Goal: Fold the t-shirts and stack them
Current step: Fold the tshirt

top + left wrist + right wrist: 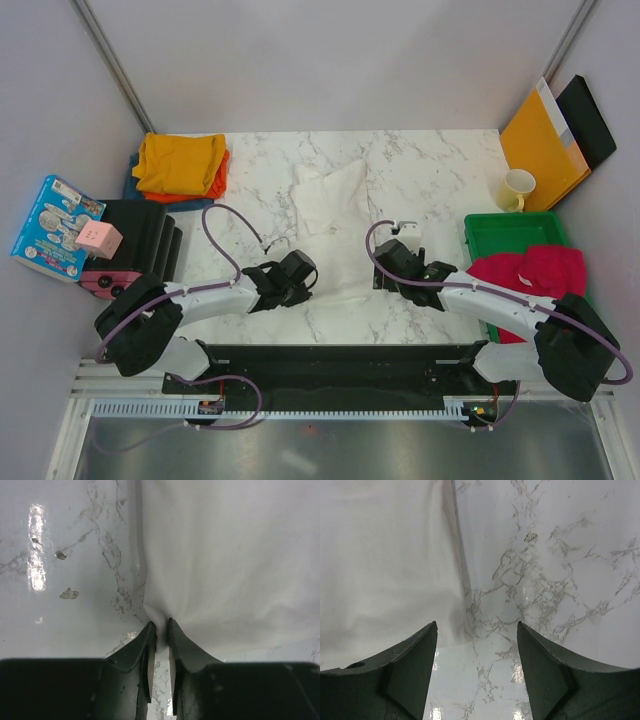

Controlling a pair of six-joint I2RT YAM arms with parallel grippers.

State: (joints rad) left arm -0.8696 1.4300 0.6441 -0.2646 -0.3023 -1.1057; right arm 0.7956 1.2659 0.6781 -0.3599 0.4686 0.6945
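Across the green tray (pixel 505 228) lies the crimson shirt (pixel 530 272); left fingers (pixel 140 650) pinch the white shirt (pixel 225 555), right fingers (pixel 415 650) spread.

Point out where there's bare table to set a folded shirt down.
Bare marble lies between the white t-shirt and the mug, and between that shirt and the folded stack at back left. Crowded: the right edge, with green tray, crimson shirt and envelope; black boxes fill the left edge.
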